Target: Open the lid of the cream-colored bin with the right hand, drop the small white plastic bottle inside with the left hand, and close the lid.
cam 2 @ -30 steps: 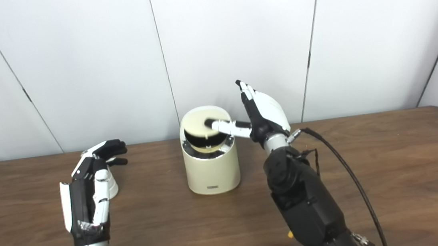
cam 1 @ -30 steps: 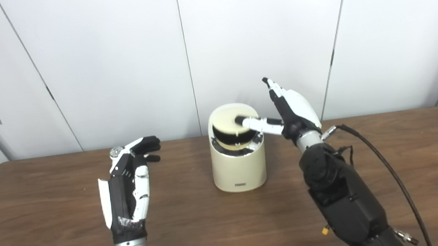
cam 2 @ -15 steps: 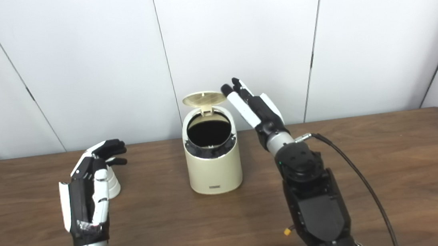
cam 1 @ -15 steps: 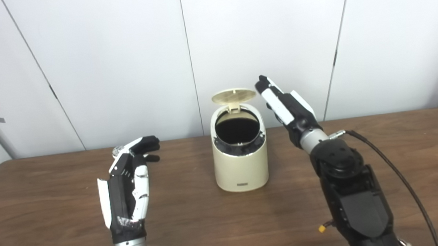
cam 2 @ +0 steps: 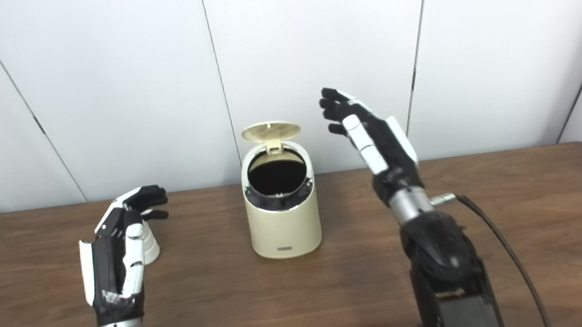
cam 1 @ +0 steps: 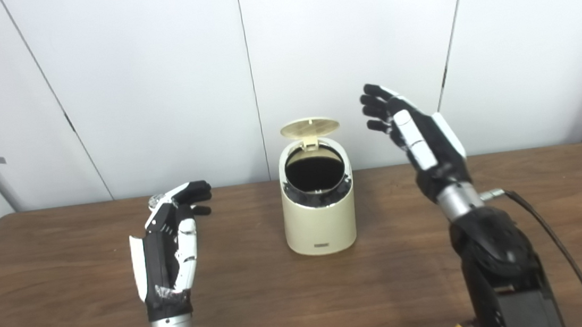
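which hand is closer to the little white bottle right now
The left hand. The white bottle stands on the table just behind it, partly hidden. The right hand is raised on the far side of the open bin.

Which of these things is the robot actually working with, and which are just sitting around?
Part of the job:
- cream bin, its lid standing open
- small white bottle, mostly hidden behind the left hand
- right hand, open, raised beside the bin

Just there:
- wooden table
- black cable on the right arm
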### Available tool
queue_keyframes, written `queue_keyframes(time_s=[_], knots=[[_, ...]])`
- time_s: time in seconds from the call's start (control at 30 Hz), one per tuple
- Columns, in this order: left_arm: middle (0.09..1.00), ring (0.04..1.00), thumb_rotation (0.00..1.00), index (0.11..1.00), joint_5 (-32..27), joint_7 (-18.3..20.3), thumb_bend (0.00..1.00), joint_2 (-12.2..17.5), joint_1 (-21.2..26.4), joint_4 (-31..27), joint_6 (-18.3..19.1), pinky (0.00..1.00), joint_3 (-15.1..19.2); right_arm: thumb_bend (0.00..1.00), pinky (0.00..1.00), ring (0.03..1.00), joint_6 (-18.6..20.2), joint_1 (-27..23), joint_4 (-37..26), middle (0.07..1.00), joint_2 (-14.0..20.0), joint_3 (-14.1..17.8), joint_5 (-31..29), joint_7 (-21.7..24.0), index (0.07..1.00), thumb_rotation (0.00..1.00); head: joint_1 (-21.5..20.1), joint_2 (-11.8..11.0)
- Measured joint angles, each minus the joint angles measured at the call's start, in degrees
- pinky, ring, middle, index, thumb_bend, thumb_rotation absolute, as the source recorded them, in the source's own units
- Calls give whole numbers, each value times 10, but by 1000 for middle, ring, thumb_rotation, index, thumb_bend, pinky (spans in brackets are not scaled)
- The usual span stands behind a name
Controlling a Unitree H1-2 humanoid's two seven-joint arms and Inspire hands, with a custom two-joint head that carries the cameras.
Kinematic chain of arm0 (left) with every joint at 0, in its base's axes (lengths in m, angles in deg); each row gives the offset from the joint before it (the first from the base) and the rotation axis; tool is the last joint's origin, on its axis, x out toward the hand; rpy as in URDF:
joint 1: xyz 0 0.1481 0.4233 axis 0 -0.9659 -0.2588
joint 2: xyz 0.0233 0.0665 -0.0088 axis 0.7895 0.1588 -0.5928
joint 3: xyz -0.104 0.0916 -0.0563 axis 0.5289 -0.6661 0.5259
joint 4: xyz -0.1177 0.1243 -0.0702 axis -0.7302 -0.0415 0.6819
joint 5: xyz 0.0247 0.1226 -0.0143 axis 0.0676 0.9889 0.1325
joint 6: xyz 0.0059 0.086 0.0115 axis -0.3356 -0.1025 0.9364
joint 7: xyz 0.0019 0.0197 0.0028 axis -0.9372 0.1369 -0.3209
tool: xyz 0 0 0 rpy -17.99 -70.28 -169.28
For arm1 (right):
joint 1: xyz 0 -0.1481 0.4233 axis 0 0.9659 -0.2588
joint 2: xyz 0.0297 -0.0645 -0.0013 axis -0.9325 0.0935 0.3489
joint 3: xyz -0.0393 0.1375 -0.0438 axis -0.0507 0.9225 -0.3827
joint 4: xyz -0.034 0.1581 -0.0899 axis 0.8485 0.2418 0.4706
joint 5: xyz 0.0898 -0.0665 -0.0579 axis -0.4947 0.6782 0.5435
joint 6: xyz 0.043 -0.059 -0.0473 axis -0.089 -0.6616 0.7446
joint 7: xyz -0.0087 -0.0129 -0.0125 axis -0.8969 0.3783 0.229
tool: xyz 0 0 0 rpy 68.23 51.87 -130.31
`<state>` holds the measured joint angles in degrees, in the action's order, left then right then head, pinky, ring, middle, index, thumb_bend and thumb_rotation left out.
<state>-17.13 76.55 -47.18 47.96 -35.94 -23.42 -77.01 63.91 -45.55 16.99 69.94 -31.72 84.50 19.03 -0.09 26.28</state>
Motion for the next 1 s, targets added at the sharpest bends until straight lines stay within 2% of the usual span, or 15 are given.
queue_keyframes(time_s=[0.17, 0.23, 0.37, 0.5, 0.53, 0.57, 0.6, 0.67, 0.7, 0.77, 0.87, 1.0], knots=[[680, 665, 755, 670, 1, 0, 222, 5, 0, -1, 0, 567, 7, 197, 860, 865, -66, 65, 7, 842, 13, 19, -11, -13, 819, 806, -1, 3], [679, 665, 757, 669, 1, 0, 225, 5, 0, -2, 0, 566, 7, 202, 849, 849, -106, 91, 27, 835, 20, 26, -25, -14, 811, 791, 1, 4], [678, 665, 748, 670, 0, 1, 258, 6, 0, -9, 14, 573, 9, 175, 842, 841, -157, 122, 58, 839, 20, 30, -38, -17, 810, 792, 16, 5], [689, 673, 632, 679, -4, 2, 290, 8, 3, -33, 38, 585, 16, 181, 856, 859, -200, 138, 81, 855, 20, 29, -51, -17, 826, 785, 25, 6], [683, 667, 572, 675, 8, 0, 340, 11, 5, -38, 42, 572, 20, 185, 857, 863, -208, 140, 87, 857, 21, 28, -54, -16, 829, 781, 27, 6], [684, 678, 528, 678, 35, -6, 477, 15, 8, -43, 45, 572, 27, 189, 851, 862, -217, 142, 94, 855, 21, 27, -57, -14, 828, 778, 28, 7], [685, 681, 513, 679, 70, -15, 523, 20, 11, -47, 49, 572, 33, 190, 849, 861, -222, 145, 98, 855, 21, 27, -59, -13, 827, 776, 28, 7], [757, 797, 518, 749, 133, -25, 800, 35, 15, -68, 69, 754, 46, 191, 866, 868, -231, 152, 104, 859, 21, 25, -65, -12, 834, 775, 32, 7], [771, 820, 525, 764, 169, -26, 849, 46, 17, -83, 82, 790, 51, 191, 869, 870, -236, 155, 109, 860, 21, 25, -67, -11, 835, 775, 33, 7], [855, 922, 546, 846, 219, -23, 968, 71, 26, -107, 117, 945, 59, 175, 882, 877, -240, 159, 116, 860, 21, 25, -70, -11, 835, 750, 37, 6], [940, 986, 542, 915, 261, -15, 998, 101, 38, -134, 170, 966, 72, 183, 875, 873, -244, 162, 118, 861, 20, 25, -76, -11, 838, 745, 42, 4], [963, 999, 478, 920, 258, -15, 1000, 121, 50, -140, 195, 973, 81, 179, 869, 867, -245, 162, 123, 857, 20, 24, -81, -11, 834, 747, 47, 2]])
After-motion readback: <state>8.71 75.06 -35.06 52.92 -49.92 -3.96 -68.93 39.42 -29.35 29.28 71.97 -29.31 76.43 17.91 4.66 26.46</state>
